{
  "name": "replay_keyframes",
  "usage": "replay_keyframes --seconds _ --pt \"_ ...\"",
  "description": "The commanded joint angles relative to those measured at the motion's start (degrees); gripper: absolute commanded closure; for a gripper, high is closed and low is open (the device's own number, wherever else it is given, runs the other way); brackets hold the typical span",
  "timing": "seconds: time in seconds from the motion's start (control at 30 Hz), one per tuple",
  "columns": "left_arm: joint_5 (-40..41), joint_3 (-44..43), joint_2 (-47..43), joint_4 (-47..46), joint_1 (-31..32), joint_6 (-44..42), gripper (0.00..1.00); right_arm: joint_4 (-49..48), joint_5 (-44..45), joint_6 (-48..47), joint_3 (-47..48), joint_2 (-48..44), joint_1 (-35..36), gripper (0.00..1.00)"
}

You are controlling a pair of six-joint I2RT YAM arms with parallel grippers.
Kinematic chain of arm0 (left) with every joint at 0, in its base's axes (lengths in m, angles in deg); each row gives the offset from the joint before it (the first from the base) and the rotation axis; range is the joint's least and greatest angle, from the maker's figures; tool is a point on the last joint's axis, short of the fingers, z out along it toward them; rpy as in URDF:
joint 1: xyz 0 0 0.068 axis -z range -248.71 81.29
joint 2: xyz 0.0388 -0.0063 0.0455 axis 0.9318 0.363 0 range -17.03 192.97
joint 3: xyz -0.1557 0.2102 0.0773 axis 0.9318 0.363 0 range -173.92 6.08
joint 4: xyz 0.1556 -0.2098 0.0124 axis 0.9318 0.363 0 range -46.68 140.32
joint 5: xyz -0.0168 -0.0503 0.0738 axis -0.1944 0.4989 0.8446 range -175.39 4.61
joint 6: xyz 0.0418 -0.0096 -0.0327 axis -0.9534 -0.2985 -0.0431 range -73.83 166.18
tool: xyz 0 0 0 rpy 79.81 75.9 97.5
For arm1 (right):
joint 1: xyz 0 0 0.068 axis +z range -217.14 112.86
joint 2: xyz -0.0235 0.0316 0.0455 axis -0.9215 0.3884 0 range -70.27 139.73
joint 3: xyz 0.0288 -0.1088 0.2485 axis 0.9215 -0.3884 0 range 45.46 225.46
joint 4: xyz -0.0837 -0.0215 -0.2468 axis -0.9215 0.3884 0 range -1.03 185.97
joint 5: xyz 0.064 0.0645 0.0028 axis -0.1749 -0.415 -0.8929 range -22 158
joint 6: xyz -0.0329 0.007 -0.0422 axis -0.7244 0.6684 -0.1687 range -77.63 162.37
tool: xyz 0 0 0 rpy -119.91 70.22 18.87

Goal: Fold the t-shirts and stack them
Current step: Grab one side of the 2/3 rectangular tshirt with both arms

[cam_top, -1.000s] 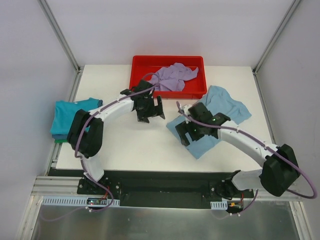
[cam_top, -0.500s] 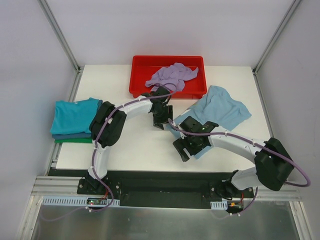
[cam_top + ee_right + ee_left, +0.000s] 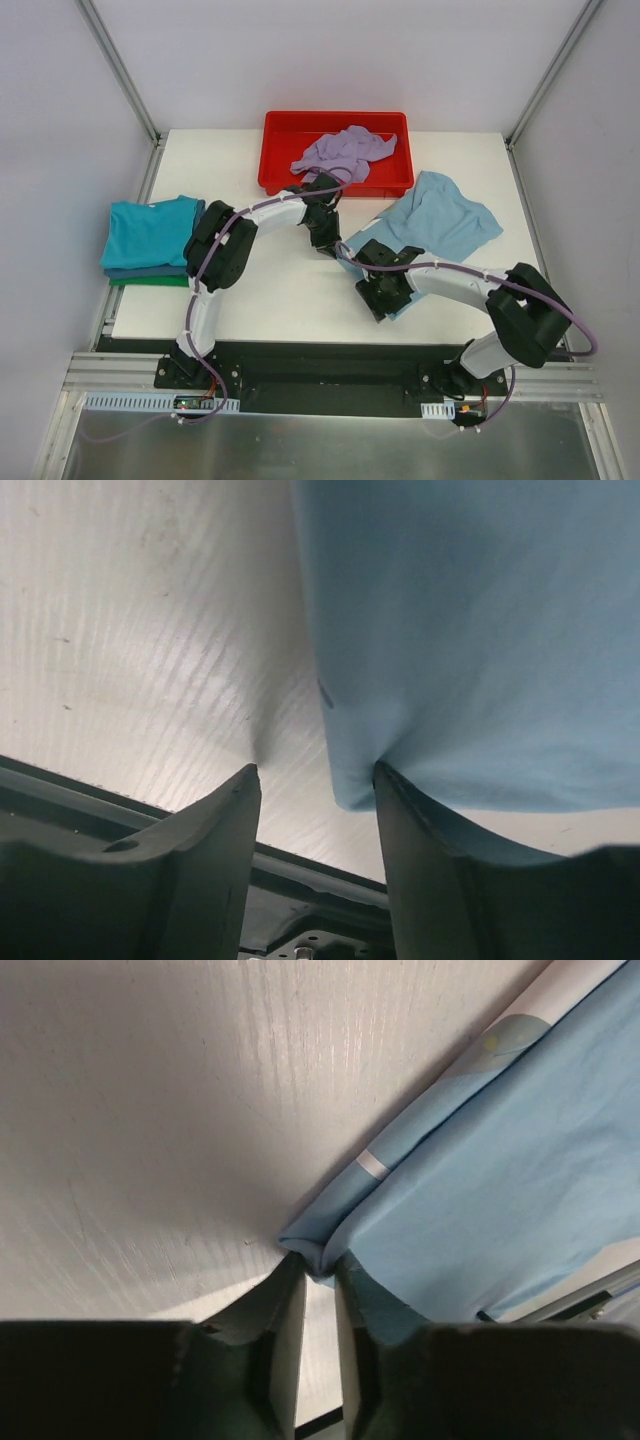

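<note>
On the right half of the table (image 3: 270, 290), the light blue t-shirt (image 3: 440, 215) lies rumpled, just near of the red tray (image 3: 335, 117). At its left corner the left gripper (image 3: 320, 1265) is drawn narrow, pinching a folded tip of cloth. At the near corner the right gripper (image 3: 315, 775) stands wide, straddling the hem.

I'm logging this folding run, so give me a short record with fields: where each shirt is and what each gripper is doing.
light blue t-shirt: unfolded, spread on the table
left gripper: shut, pinching one corner of it
right gripper: open, straddling another corner
lavender t-shirt: crumpled in the red tray
stack: folded teal t-shirt on top, at the table's left edge
</note>
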Motion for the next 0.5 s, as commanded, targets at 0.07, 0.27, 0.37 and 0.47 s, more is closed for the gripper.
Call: replay_keyframes --seconds 0.07,0.27,0.37,0.47 --pt "0.7 -0.4 3.2 1.0 0.2 -0.2 1.00 1.0 4.2 6.1 -1.4 2.1 0.3 0.66" --pt "2.9 2.9 -0.3 1.0 0.2 0.4 1.00 2.3 7.0 8.5 -0.6 4.5 0.4 1.00" --pt "4.7 5.8 -3.8 1.2 0.1 1.2 1.00 2.7 5.2 8.0 -0.4 3.6 0.8 1.00" --pt "7.3 9.3 -8.5 1.7 0.1 1.7 1.00 1.9 -2.3 5.1 -0.1 0.3 1.8 1.00"
